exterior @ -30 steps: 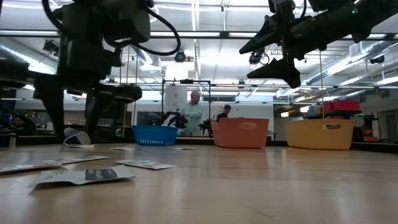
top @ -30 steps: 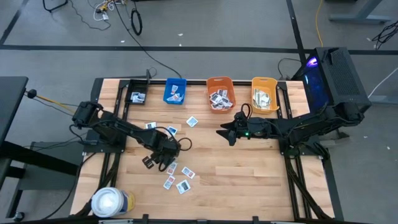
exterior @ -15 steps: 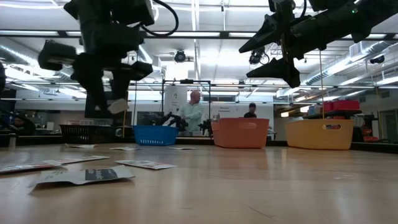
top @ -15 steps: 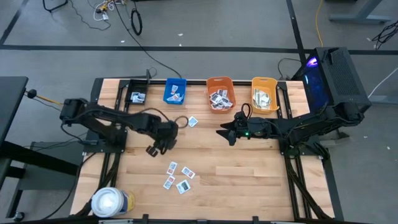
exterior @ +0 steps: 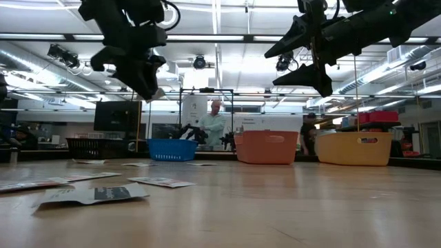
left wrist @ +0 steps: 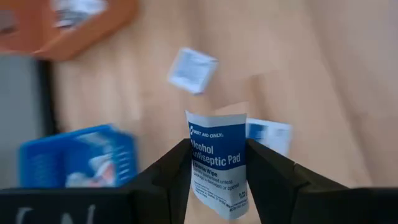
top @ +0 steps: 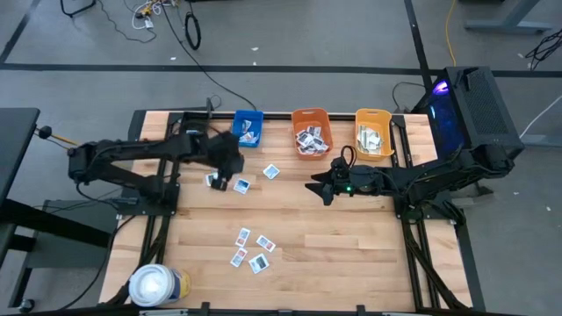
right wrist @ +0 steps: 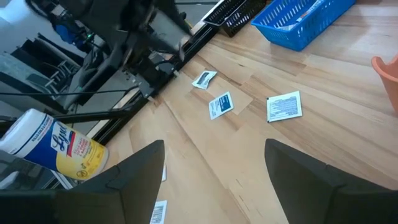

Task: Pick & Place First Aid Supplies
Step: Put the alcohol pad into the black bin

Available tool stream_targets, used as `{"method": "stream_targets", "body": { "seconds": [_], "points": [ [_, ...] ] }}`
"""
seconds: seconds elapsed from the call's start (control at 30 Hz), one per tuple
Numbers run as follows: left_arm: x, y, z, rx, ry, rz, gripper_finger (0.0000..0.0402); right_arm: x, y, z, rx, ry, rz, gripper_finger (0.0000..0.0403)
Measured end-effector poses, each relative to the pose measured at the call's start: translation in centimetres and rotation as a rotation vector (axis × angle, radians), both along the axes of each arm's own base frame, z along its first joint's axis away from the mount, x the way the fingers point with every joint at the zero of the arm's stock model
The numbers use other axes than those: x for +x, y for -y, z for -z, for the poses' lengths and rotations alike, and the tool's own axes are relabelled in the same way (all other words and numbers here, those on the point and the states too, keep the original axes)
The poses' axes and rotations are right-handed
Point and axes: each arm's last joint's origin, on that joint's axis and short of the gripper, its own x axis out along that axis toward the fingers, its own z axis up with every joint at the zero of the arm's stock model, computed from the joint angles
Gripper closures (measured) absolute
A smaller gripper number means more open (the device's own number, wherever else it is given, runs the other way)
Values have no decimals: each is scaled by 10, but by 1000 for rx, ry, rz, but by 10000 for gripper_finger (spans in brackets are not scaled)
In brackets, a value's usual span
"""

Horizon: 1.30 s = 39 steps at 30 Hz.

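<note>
Fingers: left gripper [left wrist: 217, 163] pinches one alcohol wipe packet [left wrist: 217, 160] above the table, near the blue bin [top: 248, 128]; right gripper [top: 318, 187] gapes wide, empty.
Bins: three, blue, orange [top: 310, 130], yellow [top: 374, 132].
Loose packets: four clustered [top: 249, 250] mid-table, three more nearer the blue bin.

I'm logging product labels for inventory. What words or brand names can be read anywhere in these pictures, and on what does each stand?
"FIRST AID ONLY": top of the packet held in the left hand.
"Alcohol Antiseptic Pad": same packet, blue band; the lines below are too blurred to read.
"Ly...": only the first letters show on the roll, in the right wrist view.
Loose packets on the table: print too small to read.
</note>
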Motion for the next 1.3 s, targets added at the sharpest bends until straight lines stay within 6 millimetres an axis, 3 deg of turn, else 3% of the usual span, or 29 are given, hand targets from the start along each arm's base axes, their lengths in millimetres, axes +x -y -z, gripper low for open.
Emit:
{"method": "stream_targets", "body": {
  "seconds": [0.37, 0.9, 1.3],
  "points": [
    [-23, -45, -16, 15, 110, -290, 253, 0, 0, -1, 2, 9, 0, 124],
    [-71, -46, -51, 38, 258, -490, 253, 1, 0, -2, -7, 17, 5, 124],
    [-92, -70, -53, 18, 356, -944, 253, 1, 0, -2, -7, 21, 6, 124]
  ]
}}
